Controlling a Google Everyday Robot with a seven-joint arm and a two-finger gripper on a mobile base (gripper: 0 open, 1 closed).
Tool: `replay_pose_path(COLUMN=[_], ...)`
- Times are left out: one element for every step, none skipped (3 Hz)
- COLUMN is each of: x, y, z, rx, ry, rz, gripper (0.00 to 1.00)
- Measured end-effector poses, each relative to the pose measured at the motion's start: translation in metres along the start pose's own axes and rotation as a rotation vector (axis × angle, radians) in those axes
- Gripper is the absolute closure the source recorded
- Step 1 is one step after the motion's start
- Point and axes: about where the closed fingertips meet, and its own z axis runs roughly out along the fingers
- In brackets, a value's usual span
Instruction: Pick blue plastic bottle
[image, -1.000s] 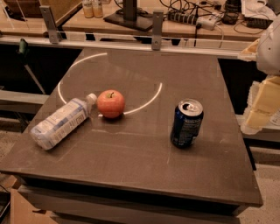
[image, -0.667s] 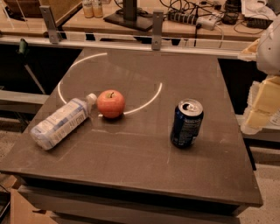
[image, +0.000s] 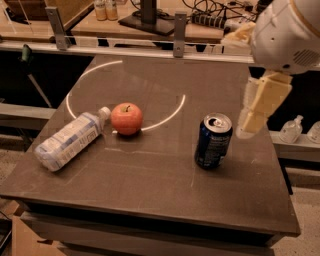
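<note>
Now reach step: bottle lies on side at left of table, cap near apple. Gripper hangs far right beside can, carrying nothing; how wide, cannot tell. Pass above can, grip across bottle's middle, clear of apple

White rounded arm shell with a dotted vent patch, cream blocky hand below it, frame right.

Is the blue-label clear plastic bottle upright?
No, the clear plastic bottle lies on its side left of the red apple; the gripper hangs at the right edge of the table, beside the dark blue soda can.
</note>
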Motion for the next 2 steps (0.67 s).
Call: replay_pose_path(x=[-0.062,-0.141], y=[-0.004,0.018], z=[0.013,0.026], rx=[-0.032,-0.115], ry=[-0.167,-0.324], rz=[-0.149,-0.385], gripper=[0.0,0.0])
